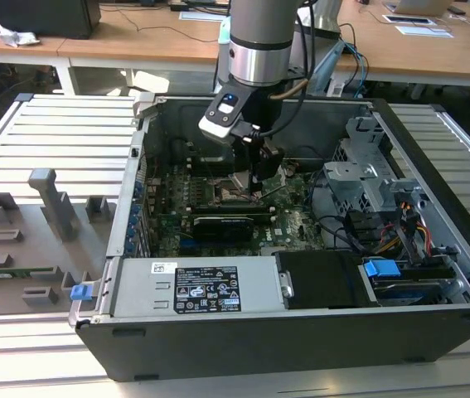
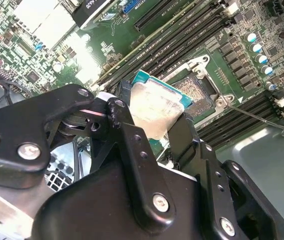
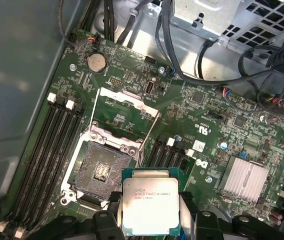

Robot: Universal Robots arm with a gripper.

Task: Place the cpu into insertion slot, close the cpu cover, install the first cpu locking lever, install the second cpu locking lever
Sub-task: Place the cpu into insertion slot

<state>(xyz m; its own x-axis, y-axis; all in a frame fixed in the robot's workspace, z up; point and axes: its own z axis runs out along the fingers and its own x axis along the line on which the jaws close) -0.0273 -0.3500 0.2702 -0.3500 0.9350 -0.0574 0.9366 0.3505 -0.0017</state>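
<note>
The open computer case (image 1: 243,336) holds one green circuit board (image 3: 207,115), and the gripper (image 2: 154,120) hangs inside it over that board. Its two fingers (image 2: 126,132) are set wide, holding the edges of the one cpu (image 3: 149,202), held flat with its metal top up. The single insertion slot (image 3: 101,170) lies just beside and below the held chip, empty. One cpu cover (image 3: 129,100) stands swung open beyond the slot. Perhaps eight memory slots (image 3: 51,145) run alongside, on both sides.
</note>
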